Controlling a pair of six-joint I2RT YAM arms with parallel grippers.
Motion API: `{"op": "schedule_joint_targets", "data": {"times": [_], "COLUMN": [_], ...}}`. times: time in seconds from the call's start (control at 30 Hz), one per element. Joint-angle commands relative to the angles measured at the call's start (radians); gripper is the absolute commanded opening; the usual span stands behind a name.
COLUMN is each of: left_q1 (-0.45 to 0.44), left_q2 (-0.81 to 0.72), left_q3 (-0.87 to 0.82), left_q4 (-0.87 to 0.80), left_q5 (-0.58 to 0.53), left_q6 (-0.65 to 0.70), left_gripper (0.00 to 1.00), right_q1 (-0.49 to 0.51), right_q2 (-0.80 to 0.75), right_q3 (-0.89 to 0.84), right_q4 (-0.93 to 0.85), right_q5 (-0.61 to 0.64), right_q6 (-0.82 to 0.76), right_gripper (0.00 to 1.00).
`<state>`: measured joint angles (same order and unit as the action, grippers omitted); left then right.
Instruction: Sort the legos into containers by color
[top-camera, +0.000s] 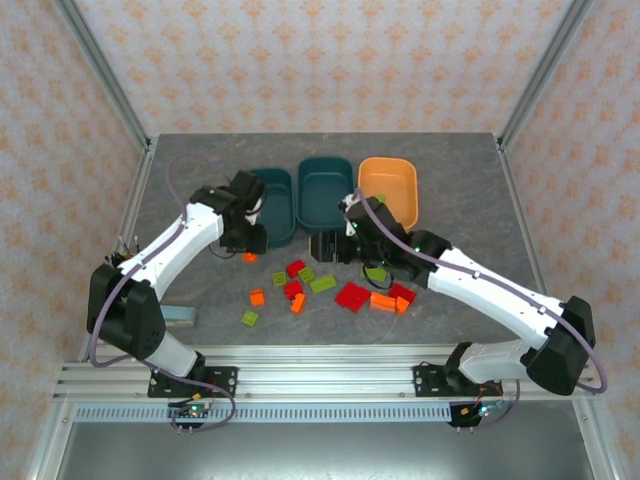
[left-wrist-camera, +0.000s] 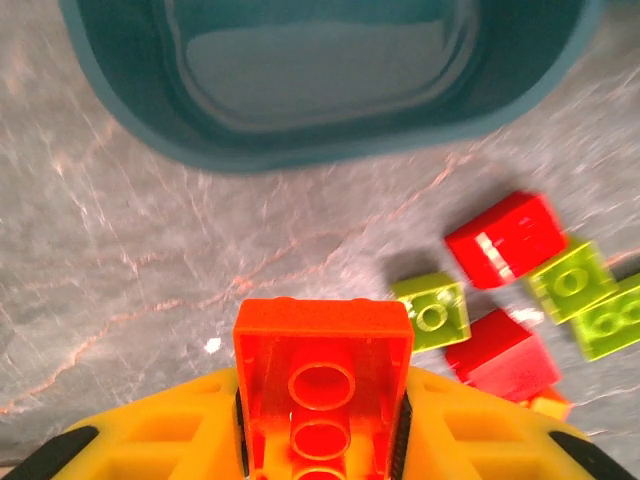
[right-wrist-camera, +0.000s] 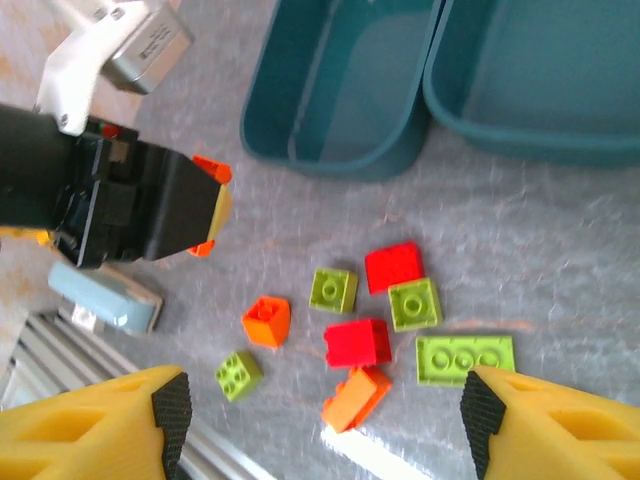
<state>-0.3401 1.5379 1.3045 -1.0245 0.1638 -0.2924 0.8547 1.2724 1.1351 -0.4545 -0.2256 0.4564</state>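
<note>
Two dark teal tubs (top-camera: 270, 205) and an orange tub (top-camera: 388, 188) stand at twelve o'clock. Red, orange and lime legos (top-camera: 351, 296) lie scattered at six. One orange brick (left-wrist-camera: 322, 375) sits clamped in the left jaws.

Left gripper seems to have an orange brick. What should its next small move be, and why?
The left gripper is shut on the orange brick, and the teal tub lies just ahead, no bricks showing inside. So probably lift and carry the brick forward over that tub's wall.
</note>
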Motion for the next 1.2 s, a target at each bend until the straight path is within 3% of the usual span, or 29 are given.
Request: {"op": "schedule_joint_targets", "data": {"times": [0.0, 0.13, 0.3, 0.57, 0.73, 0.9, 1.17], "left_q1": [0.042, 0.071, 0.089, 0.103, 0.114, 0.114, 0.107], "left_q2": [0.075, 0.243, 0.489, 0.722, 0.758, 0.758, 0.581], "left_q3": [0.133, 0.322, 0.539, 0.694, 0.675, 0.679, 0.65], "left_q4": [-0.076, -0.081, -0.087, -0.082, -0.059, -0.065, -0.037], "left_q5": [0.018, 0.016, -0.02, -0.061, -0.06, -0.062, -0.065], "left_q6": [-0.038, -0.045, -0.057, -0.06, -0.061, -0.054, -0.086], "left_gripper": [0.38, 0.38, 0.37, 0.37, 0.43, 0.66, 0.75], "right_q1": [-0.049, -0.109, -0.144, -0.156, -0.172, -0.186, -0.186], "right_q2": [-0.016, 0.023, 0.08, 0.091, 0.087, 0.101, 0.05], "right_q3": [0.053, 0.113, 0.182, 0.158, 0.136, 0.125, 0.093], "right_q4": [0.021, 0.019, -0.064, -0.129, -0.175, -0.244, -0.387], "right_q5": [0.058, 0.036, 0.041, 0.053, 0.078, 0.094, 0.204], "right_q6": [0.025, 0.035, 0.048, 0.062, 0.074, 0.08, 0.168], "right_gripper": [0.75, 0.82, 1.0, 1.0, 1.0, 0.99, 0.94]}}
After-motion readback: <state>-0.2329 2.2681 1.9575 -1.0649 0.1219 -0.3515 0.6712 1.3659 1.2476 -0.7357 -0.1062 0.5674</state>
